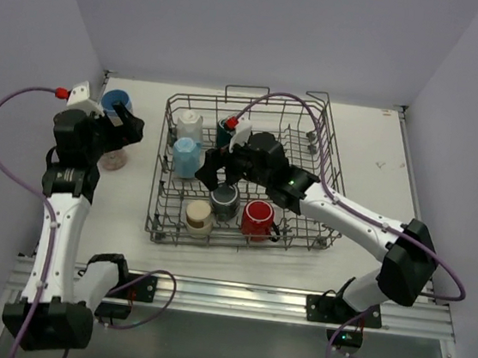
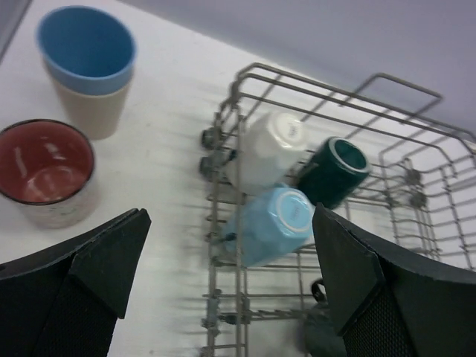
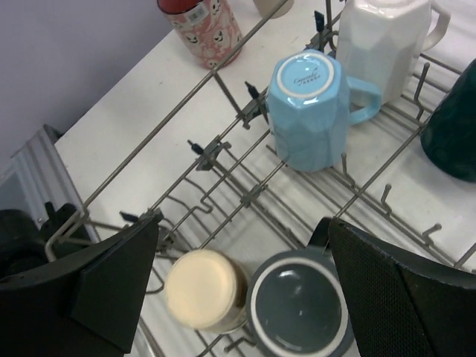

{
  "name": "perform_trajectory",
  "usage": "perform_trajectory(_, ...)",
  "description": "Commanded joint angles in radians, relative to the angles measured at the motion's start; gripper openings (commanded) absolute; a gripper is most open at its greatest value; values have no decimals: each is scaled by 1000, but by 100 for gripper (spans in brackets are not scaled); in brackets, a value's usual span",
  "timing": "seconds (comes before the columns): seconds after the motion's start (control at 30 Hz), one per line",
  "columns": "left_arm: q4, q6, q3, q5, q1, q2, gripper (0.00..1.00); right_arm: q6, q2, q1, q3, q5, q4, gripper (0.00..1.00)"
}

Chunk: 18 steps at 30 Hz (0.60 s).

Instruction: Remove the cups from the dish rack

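**A:** Where does the dish rack sit?

**B:** The dish rack (image 1: 158, 178) stands near the middle of the table (image 1: 371, 159), a little closer to its left edge than its right.

**A:** Which cups are inside?

**B:** Six show. In the rack's far-left corner a white mug (image 1: 191, 124) stands base up. A dark teal cup (image 1: 225, 131) is tilted just to its right. A light blue mug (image 1: 186, 157) sits base up, just nearer than the white one. Along the rack's near side run a cream cup (image 1: 198, 216), a dark grey cup (image 1: 224, 201) and a red mug (image 1: 258, 218). All three are upturned, and the cream and grey ones sit side by side.

**A:** Any outside the rack?

**B:** Yes, by the table's left edge, toward the far-left corner. A blue cup (image 2: 87, 48) is nested upright in a beige cup (image 2: 95, 111). Just beside them is a pink cup (image 2: 46, 171), mouth up.

**A:** The left gripper?

**B:** The left gripper (image 2: 230, 290) hovers over the table's left side, between the pink cup and the rack's left wall. Its fingers are spread wide and hold nothing.

**A:** And the right?

**B:** The right gripper (image 3: 256, 290) hangs inside the rack above the cream and grey cups, near the light blue mug. It is released and empty, the jaws wide apart.
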Motion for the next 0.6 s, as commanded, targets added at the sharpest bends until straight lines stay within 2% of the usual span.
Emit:
perform_trajectory(0.0,190,-61,-130,234,-19,-139,100,-51,82,7,100,86,28,99)
perform_trajectory(0.1,222,-73,-200,274,-23,-252,100,-47,181,7,175,126,51,99)
perform_trajectory(0.27,262,-85,-223,320,-52,-358,100,-34,321,7,309,172,71,99)
perform_trajectory(0.4,256,-21,-181,299,-144,-320,100,-30,415,10,379,214,79,99)
perform_trajectory(0.43,253,-13,-173,293,-199,-312,100,-28,442,10,392,243,79,99)
perform_trajectory(0.57,242,8,-153,271,-245,-315,100,-17,503,13,435,243,79,99)
